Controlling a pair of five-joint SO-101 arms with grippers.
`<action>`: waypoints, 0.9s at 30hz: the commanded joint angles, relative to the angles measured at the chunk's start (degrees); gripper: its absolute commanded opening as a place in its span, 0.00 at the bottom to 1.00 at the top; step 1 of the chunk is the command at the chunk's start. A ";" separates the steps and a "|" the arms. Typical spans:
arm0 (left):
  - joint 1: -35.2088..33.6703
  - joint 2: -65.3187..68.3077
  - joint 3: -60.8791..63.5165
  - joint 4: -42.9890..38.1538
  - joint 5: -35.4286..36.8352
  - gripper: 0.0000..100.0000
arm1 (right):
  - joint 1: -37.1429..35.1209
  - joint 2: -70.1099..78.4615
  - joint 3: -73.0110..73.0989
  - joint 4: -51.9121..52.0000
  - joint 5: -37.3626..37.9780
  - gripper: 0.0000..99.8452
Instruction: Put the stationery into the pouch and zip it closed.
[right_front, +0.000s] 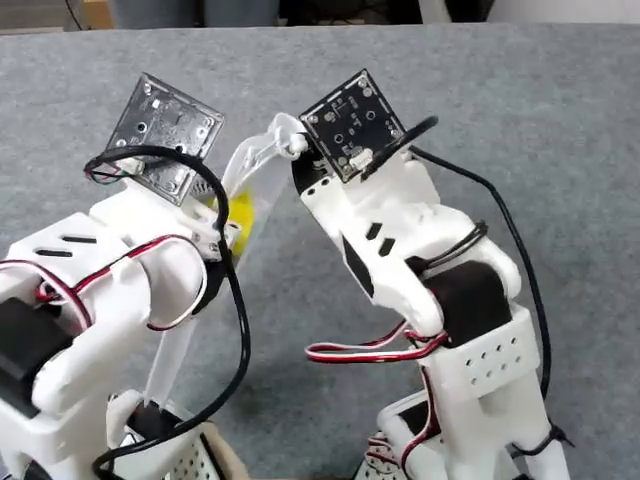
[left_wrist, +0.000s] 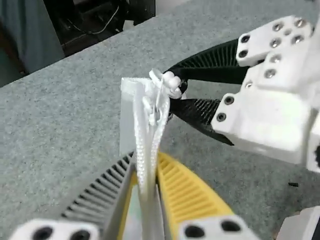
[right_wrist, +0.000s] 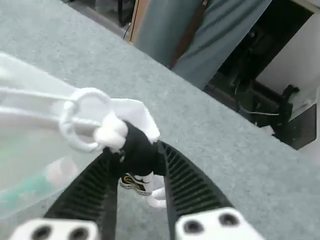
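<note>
The translucent white pouch (right_front: 256, 165) is held up off the grey table between the two arms. My left gripper (left_wrist: 145, 197) is shut on the pouch (left_wrist: 129, 117) along its zipper band, with the yellow finger (left_wrist: 187, 190) on one side and the dark finger on the other. At the pouch's far end, my right gripper (right_wrist: 136, 156) is shut on the zipper pull (right_wrist: 135, 150), a black tab beside a white ring (right_wrist: 84, 120). The right gripper (left_wrist: 176, 94) also appears in the left wrist view, at the pull (left_wrist: 167, 84). A greenish item (right_wrist: 24, 189) shows faintly through the pouch wall.
Grey felt covers the table (right_front: 540, 120), with open room on all sides of the arms. The table's far edge (right_front: 330, 28) runs along the back. A pale box corner (right_front: 222, 455) sits by the left arm's base.
</note>
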 joint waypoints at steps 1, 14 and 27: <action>0.13 -1.32 -6.46 0.18 0.44 0.03 | 5.19 0.84 5.05 -5.01 0.35 0.01; 0.13 -4.13 -6.20 0.26 0.44 0.03 | 11.78 0.92 12.35 -13.98 2.55 0.01; 0.13 -4.31 -8.66 0.26 0.79 0.03 | 20.40 11.12 12.35 -20.04 2.29 0.01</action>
